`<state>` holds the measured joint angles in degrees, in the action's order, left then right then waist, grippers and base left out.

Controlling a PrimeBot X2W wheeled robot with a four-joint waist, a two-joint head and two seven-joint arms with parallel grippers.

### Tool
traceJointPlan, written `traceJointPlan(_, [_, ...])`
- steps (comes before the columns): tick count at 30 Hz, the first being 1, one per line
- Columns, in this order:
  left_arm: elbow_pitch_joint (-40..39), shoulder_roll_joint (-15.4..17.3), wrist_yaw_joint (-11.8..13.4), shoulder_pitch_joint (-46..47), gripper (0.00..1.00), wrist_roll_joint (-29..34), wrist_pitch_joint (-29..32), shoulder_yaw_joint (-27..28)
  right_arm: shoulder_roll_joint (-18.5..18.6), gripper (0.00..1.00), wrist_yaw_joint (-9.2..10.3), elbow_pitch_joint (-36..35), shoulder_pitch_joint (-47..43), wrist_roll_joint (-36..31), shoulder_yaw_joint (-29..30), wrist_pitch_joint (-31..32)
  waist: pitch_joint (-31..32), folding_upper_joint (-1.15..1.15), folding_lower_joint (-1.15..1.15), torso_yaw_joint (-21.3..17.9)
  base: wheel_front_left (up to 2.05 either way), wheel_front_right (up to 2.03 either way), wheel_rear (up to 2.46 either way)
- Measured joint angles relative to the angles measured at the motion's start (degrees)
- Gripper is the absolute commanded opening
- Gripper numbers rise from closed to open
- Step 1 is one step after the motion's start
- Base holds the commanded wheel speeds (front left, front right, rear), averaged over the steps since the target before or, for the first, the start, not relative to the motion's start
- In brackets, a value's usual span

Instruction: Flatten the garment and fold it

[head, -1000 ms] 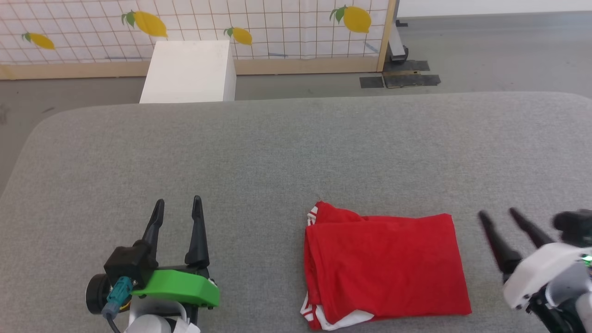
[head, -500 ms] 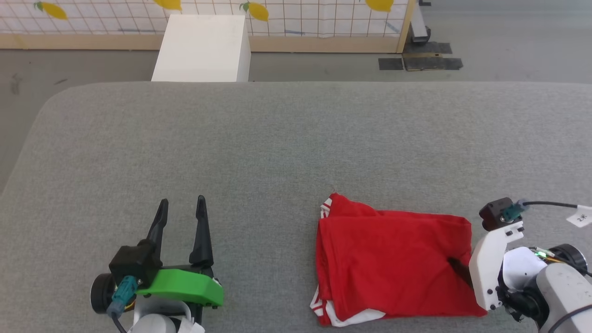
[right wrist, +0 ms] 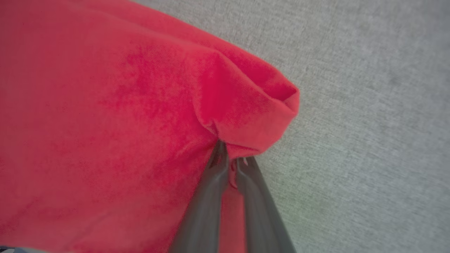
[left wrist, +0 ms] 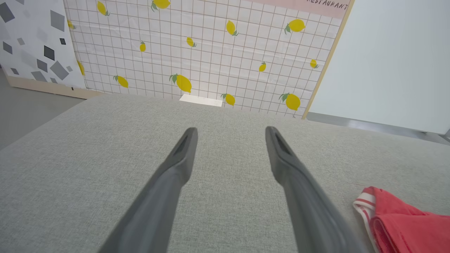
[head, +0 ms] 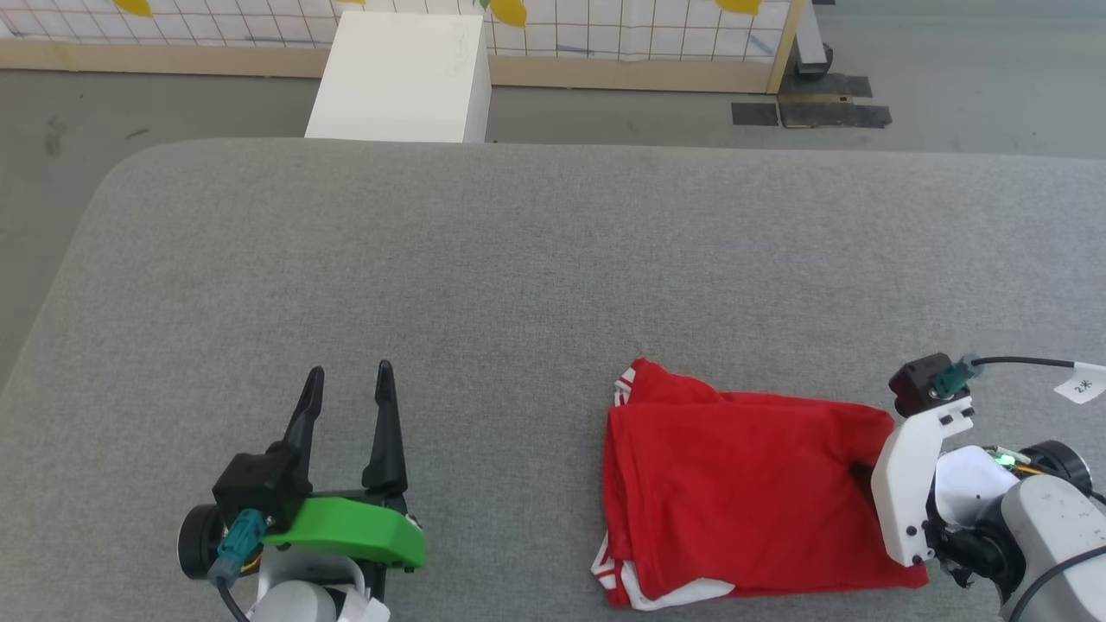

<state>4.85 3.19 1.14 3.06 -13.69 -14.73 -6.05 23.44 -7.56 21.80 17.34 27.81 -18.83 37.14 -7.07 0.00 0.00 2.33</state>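
Right gripper (right wrist: 231, 159) pinched tight on an edge of the red jersey T-shirt (head: 743, 492), soft knit bunching into a rounded fold just beyond its tips. A grab to move the folded shirt, I'd say; next, shift the whole bundle to the right. Left gripper (head: 350, 371) spread wide, empty, over the grey woven surface (head: 518, 259), shirt well off to its right.

A wide grey fabric-covered surface (head: 518, 259) lies before you. Beyond its far edge a white box (head: 402, 78) stands on the grey floor (head: 994, 78), just before a grid-patterned panel printed with lemons (left wrist: 211, 52) — wood-framed at its base and right side. You'll find dark flat patches (head: 812, 112) on the floor by that right post. Left of the lemons stands a panel of grey geometric shapes (left wrist: 35, 42); right, a plain white wall (left wrist: 393, 59).
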Motion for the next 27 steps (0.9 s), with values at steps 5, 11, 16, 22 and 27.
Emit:
traceJointPlan(5, [-0.1,0.0,-0.1,0.0,1.00,0.0,0.0,0.0,3.2,0.00,-0.01,-5.9,0.2,0.0,-2.7,0.0,0.8,0.00,0.00,-1.2,0.00,0.00,0.00])
traceJointPlan(11, [-1.5,0.0,0.1,0.1,1.00,0.0,0.0,-0.2,11.9,0.00,-0.02,-11.7,1.5,0.6,-3.0,2.8,0.6,0.00,0.00,-4.9,0.00,0.00,0.00])
traceJointPlan(16, [-2.8,-0.2,1.1,2.5,1.00,0.0,0.0,-1.3,19.0,0.00,-0.02,-11.3,4.7,1.1,-0.2,3.4,-1.0,0.00,0.00,-9.4,0.00,0.00,0.00])
traceJointPlan(22, [-2.6,-0.3,1.5,7.9,1.00,1.4,0.0,-4.4,24.5,0.00,-0.02,-4.6,8.8,1.0,4.8,-0.9,-6.0,0.00,0.00,-13.4,0.00,0.00,0.00])
traceJointPlan(27, [-1.9,-0.3,1.5,13.1,1.00,3.6,0.0,-6.9,26.7,0.00,-0.02,4.1,11.4,0.6,9.9,-5.0,-11.8,0.00,0.00,-15.2,0.00,0.00,0.00])
